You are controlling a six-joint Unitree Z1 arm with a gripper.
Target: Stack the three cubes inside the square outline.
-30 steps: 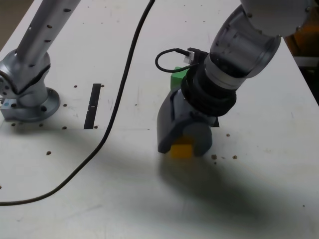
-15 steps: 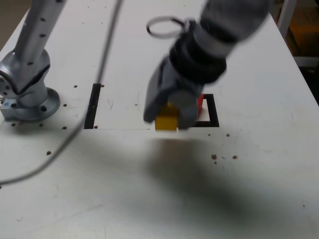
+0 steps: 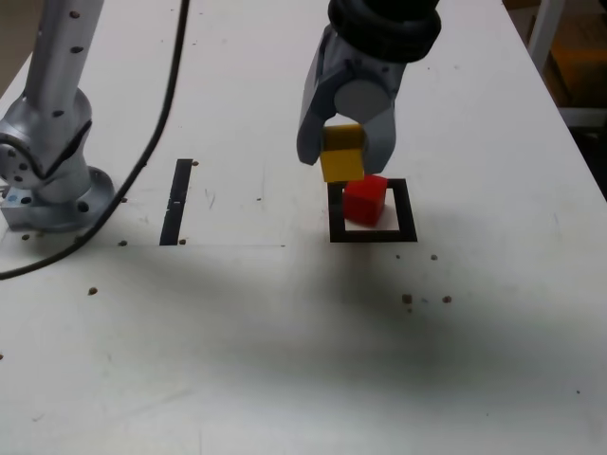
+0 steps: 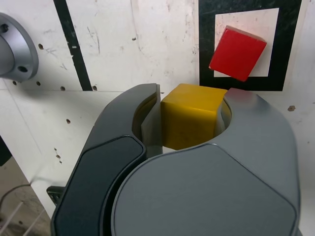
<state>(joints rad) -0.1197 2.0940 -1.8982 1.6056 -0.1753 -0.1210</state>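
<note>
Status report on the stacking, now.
Gripper shut on small matte yellow cube, held off the table. Red cube sits inside black tape square outline. Green cube not in view. Nothing blocking the red cube.

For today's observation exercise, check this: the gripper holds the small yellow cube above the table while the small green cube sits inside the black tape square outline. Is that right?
Not quite: the cube inside the black tape square outline is the small red cube, not a green one, as the exterior view shows. The rest stands: the gripper holds the small yellow cube above the table.
</note>
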